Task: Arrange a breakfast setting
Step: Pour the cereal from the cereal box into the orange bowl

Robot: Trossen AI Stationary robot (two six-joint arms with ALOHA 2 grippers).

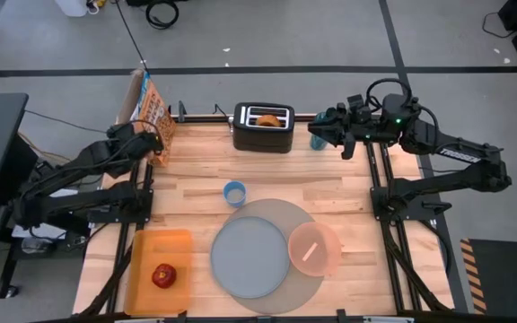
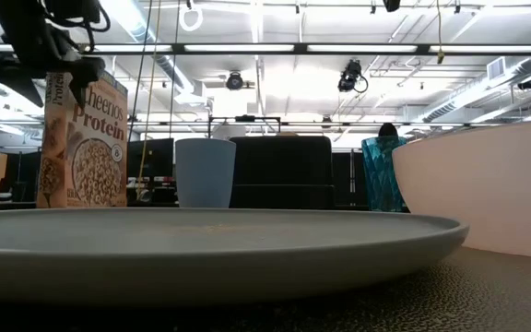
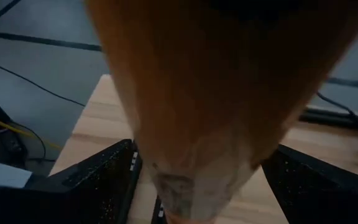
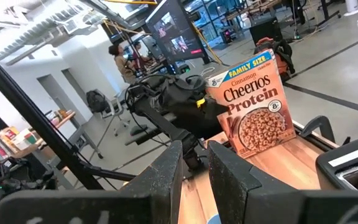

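My left gripper is shut on an orange Cheerios cereal box at the table's far left. My right gripper is higher than the teal tumbler, which stands right of the black toaster; its fingers have only a narrow slit between them. A bagel half sticks up from the toaster's slot. The grey plate lies on the grey mat. The pink bowl, holding a pale spoon, sits on the mat's right edge. The red apple lies on the orange tray. My left gripper pinches the cereal box near its top between its two fingers, one on each broad face, coming from above and slanting down. The box stands upright; the plate's rim hides its lower end in the low view. My right gripper: I cannot tell whether it touches the tumbler.
A small light-blue cup stands mid-table, near the mat's far edge. The toaster stands at the far edge between the two grippers. Bare wood lies between the toaster and the mat and to the right of the bowl.
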